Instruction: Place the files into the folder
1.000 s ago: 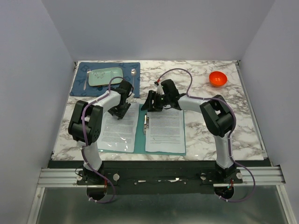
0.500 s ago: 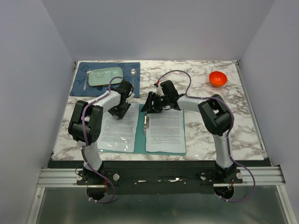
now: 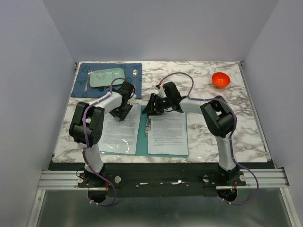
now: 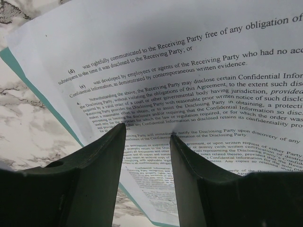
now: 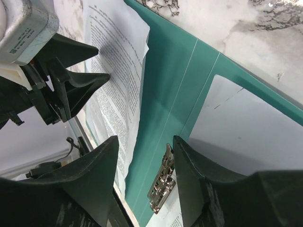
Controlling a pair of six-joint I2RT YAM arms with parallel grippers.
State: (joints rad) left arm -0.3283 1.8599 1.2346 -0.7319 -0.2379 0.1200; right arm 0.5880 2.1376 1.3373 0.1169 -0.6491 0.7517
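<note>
A: Top view: on the table point(image 3: 213, 127) we have the folder point(image 3: 141, 138) open flat, files point(image 3: 166, 135) on both halves.

B: Wrist views give us the rest. Left gripper point(image 4: 147, 135): jaws half apart over the left sheet's print, gripping nothing. Right gripper point(image 5: 146, 139): similar gap, empty, over the teal spine, metal clip point(image 5: 161, 182) showing between its fingers.

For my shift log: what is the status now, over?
Left gripper: jaws open over the files. Right gripper: jaws open above the folder clip. Files lie in the open folder. Orange bowl, blue placemat well aside.
</note>
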